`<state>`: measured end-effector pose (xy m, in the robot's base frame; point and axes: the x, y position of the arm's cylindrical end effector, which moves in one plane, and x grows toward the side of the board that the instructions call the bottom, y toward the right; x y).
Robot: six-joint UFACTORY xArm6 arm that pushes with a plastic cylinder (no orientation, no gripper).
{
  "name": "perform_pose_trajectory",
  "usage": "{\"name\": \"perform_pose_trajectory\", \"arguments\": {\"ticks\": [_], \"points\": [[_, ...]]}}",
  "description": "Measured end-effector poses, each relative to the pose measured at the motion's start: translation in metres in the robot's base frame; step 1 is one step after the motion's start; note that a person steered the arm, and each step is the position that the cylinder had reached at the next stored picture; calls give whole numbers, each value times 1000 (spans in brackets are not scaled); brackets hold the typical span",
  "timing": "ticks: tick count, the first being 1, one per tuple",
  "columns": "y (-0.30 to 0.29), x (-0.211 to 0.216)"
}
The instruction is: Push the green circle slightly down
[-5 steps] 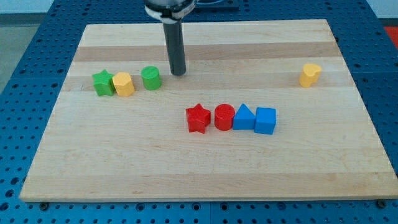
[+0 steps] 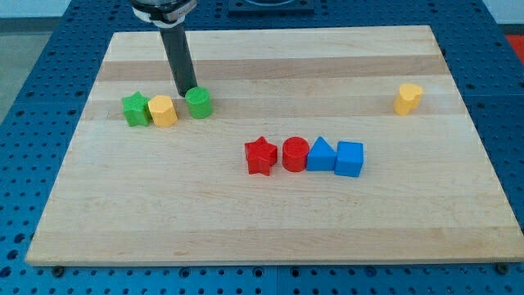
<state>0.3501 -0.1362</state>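
Green circle [image 2: 199, 103] unmoved; my tip [image 2: 187, 92] has shifted left, now touching its upper-left edge; no fingers exist.

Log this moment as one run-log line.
tip: just above green circle | red star: untouched | push down: not yet evident

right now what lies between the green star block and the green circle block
A yellow block lies between the green star and the green circle, as the camera view shows; my tip is just above the circle.
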Motion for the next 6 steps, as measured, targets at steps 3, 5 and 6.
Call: {"name": "perform_pose_trajectory", "arguments": {"ticks": [3, 5, 6], "points": [[16, 1], [18, 11], [21, 3]]}}
